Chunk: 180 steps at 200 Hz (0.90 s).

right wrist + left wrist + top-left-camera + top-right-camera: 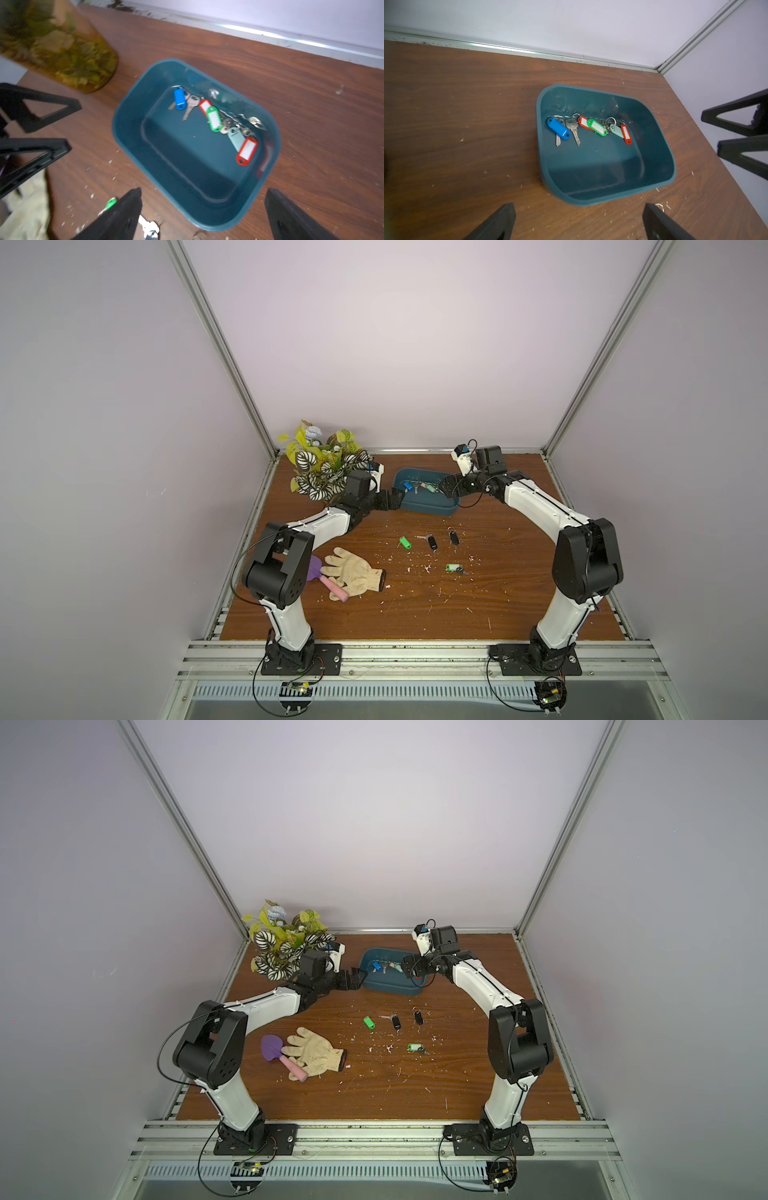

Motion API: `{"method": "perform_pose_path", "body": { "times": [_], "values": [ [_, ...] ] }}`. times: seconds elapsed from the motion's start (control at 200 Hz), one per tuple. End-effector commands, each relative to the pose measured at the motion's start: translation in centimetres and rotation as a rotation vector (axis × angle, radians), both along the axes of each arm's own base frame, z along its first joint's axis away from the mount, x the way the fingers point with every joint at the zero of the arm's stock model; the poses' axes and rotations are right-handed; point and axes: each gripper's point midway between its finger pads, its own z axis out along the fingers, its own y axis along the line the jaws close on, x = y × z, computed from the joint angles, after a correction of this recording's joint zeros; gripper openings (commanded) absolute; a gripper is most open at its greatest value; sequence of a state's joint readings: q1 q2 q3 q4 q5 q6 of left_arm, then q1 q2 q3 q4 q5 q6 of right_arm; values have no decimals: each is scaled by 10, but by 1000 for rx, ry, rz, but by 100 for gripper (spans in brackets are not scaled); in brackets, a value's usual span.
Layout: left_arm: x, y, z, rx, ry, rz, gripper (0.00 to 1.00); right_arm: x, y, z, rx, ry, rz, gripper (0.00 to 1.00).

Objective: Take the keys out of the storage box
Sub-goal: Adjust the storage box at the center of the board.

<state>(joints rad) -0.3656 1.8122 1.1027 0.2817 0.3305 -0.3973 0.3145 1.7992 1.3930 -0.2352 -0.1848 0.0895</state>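
Your left gripper (578,205) and right gripper (203,189) both stand with fingers wide apart and empty, at opposite ends of the box (602,162). Five tagged keys (597,127) lie inside it along the far wall. You have four more keys (432,542) on the table (498,593) in front of it.

A leafy potted plant (322,466) stands in the wooden table's (498,605) far left corner, while nearer a soiled white glove (353,572) touches a purple, pink-handled trowel (295,1070) amid scattered white flecks (426,568).
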Motion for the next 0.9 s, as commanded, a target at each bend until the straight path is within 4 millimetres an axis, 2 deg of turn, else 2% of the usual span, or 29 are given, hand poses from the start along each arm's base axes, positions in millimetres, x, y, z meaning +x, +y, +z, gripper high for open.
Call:
{"method": "perform_pose_path", "body": {
  "times": [0.0,0.07,0.27,0.5,0.896],
  "values": [
    [15,-4,0,-6,6,-18,99,14,-22,-2,97,-14,-176,99],
    [19,-7,-5,-6,19,-25,100,17,-25,-7,169,1,-189,100],
    [18,-19,-18,-40,60,-86,99,26,-5,-23,249,43,-114,96],
    [9,-26,-16,-87,64,-130,100,40,11,-31,295,65,-41,85],
    [-9,-26,-9,-116,66,-154,100,62,18,-45,244,94,3,82]
  ]
}}
